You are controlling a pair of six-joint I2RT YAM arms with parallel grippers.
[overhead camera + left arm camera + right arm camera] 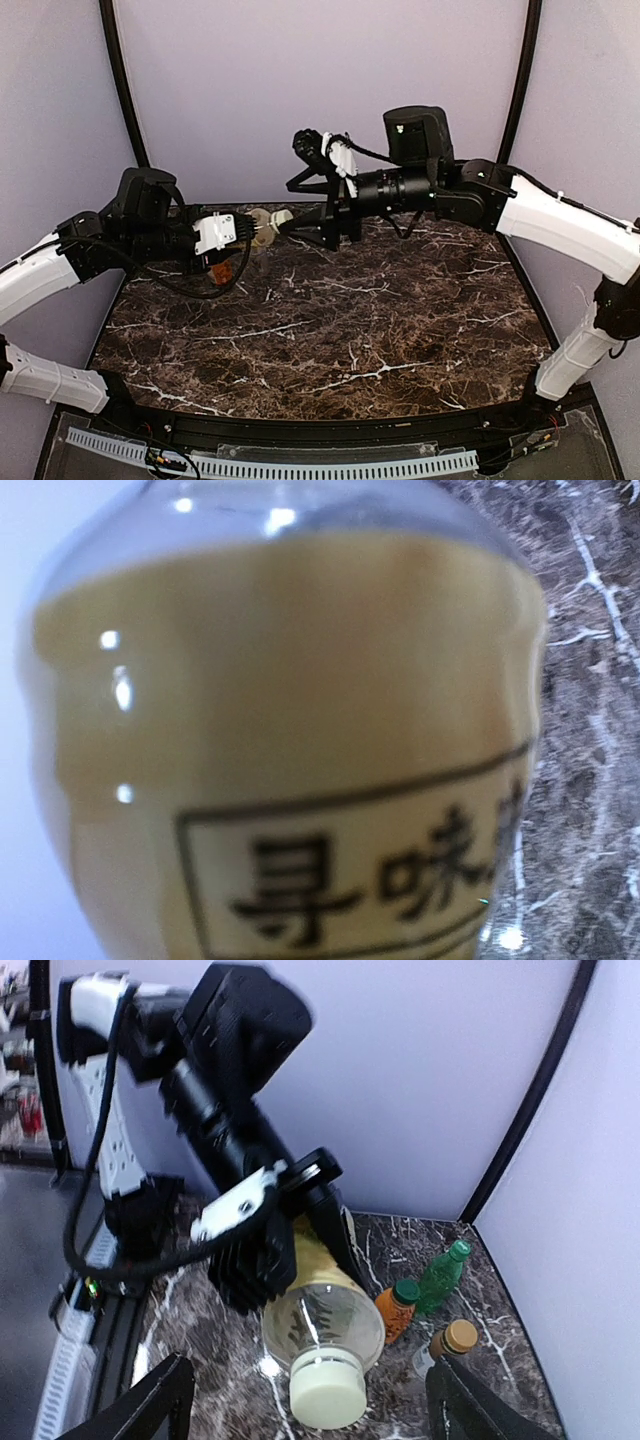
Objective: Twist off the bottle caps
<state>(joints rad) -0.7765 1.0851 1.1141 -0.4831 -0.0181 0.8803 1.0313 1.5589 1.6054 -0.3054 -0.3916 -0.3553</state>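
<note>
Tea bottle: the tea bottle (325, 1322) is held up off the bench (380, 320), lying roughly level, long axis running from the left arm toward the right arm
Cream cap: the cream cap (327, 1392) sits on the end that faces the right wrist camera, almost head-on
Left gripper: the left gripper (245, 232) is clamped round the bottle's body, black fingers pressed on both sides
Right gripper: the right gripper (308, 1370) is spread wide with nothing in it; one finger shows on each side of the cap with clear gaps
Key relation: the cap lies straight ahead of the right gripper, in line with it, so that arm looks the one to turn it; how far the fingertips have reached along the neck I cannot tell
Materials: clear smooth plastic with bright glints, pale yellow liquid, a paper-looking label (360, 880) with dark characters; the cap is a squat matt disc, its side grooves not resolved
Other bottles: the orange bottle (395, 1315), green bottle (438, 1278) and brown bottle (440, 1350) stand upright and capped, close together at the bench's back corner
Bench surface: dark, glossy, marble-patterned
</note>
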